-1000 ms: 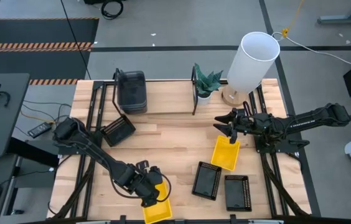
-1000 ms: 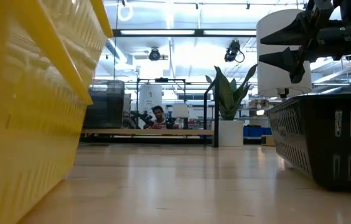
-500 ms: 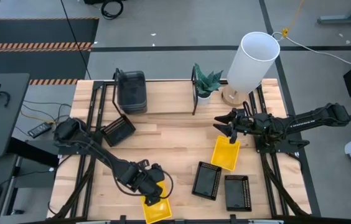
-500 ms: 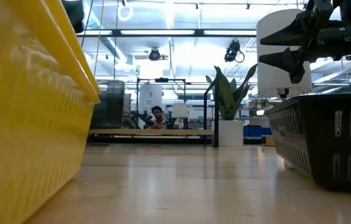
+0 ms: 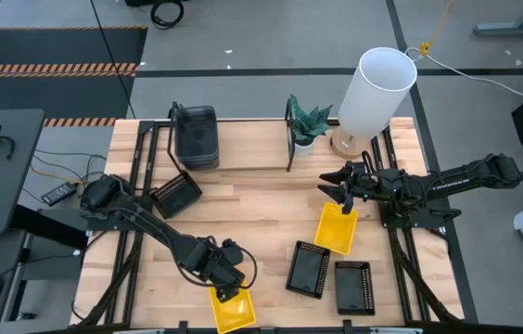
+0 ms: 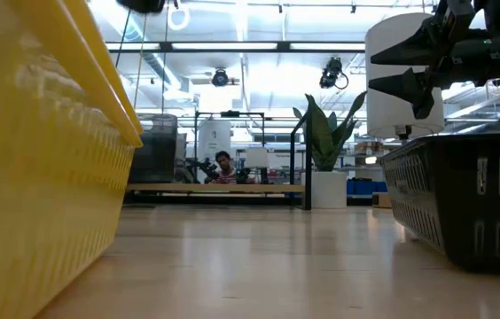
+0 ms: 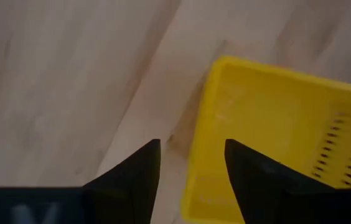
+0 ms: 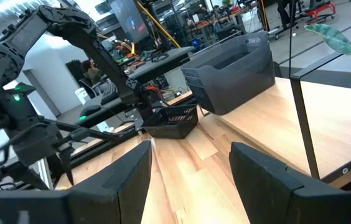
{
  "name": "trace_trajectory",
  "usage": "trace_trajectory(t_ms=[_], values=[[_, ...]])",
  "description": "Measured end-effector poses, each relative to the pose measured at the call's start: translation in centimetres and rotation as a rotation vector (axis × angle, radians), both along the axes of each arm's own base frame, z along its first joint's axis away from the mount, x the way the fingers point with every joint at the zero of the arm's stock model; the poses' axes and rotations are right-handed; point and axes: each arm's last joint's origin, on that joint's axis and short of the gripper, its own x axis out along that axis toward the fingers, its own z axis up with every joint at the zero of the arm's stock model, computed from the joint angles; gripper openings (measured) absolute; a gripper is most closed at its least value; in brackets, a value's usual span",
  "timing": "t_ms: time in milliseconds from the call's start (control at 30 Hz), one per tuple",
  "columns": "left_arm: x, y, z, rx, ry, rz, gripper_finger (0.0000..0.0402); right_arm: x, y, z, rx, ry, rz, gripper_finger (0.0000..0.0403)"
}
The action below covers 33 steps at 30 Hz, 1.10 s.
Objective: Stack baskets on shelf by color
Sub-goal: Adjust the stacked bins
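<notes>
A yellow basket (image 5: 235, 312) rests on its base at the table's near edge; it fills the left of the low view (image 6: 37, 177). My left gripper (image 5: 228, 289) is open above the basket's far end. In the left wrist view (image 7: 191, 163) its fingers stand on either side of the basket's end wall (image 7: 201, 124) without touching it. My right gripper (image 5: 340, 192) is open and empty above a second yellow basket (image 5: 336, 230). Grey baskets (image 5: 197, 136) are stacked on the shelf (image 5: 243, 156).
Two black mesh baskets (image 5: 308, 269) (image 5: 354, 286) lie near the front right, and another (image 5: 176, 193) lies at the left. A potted plant (image 5: 308, 125) and a white cylinder (image 5: 375, 91) stand at the back. Bare wood lies in the middle.
The near yellow basket has dropped from a raised, tilted position and now sits flat on the table. My left gripper has opened above it.
</notes>
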Motion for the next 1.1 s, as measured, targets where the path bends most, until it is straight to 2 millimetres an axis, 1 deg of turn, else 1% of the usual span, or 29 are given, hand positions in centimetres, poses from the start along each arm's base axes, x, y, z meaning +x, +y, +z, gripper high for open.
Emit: trace_trajectory(t_ms=[167,367,433,667,767,967,1100], values=[[-0.2,0.0,-1.5,-0.010,-0.013,0.007,0.0179,0.0,0.0,0.0,0.000,0.000,0.000,0.0221],[-0.1,0.3,-2.4,-0.004,-0.030,-0.014,0.0177,0.0,0.0,0.0,0.000,0.000,0.000,0.0221],[0.3,0.4,-2.6,-0.008,-0.063,-0.026,0.0176,0.0,0.0,0.0,0.000,0.000,0.000,0.0221],[0.8,1.5,-4.2,0.011,-0.127,-0.012,0.0172,0.0,0.0,0.0,0.000,0.000,0.000,0.0221],[1.0,2.2,-4.7,0.052,-0.160,0.003,0.0172,0.0,0.0,0.0,0.000,0.000,0.000,0.0221],[2.1,3.6,-4.6,0.138,-0.226,-0.007,0.0172,0.0,0.0,0.0,0.000,0.000,0.000,0.0221],[2.4,4.8,-4.6,0.247,-0.232,-0.020,0.0172,0.0,0.0,0.0,0.000,0.000,0.000,0.0221]])
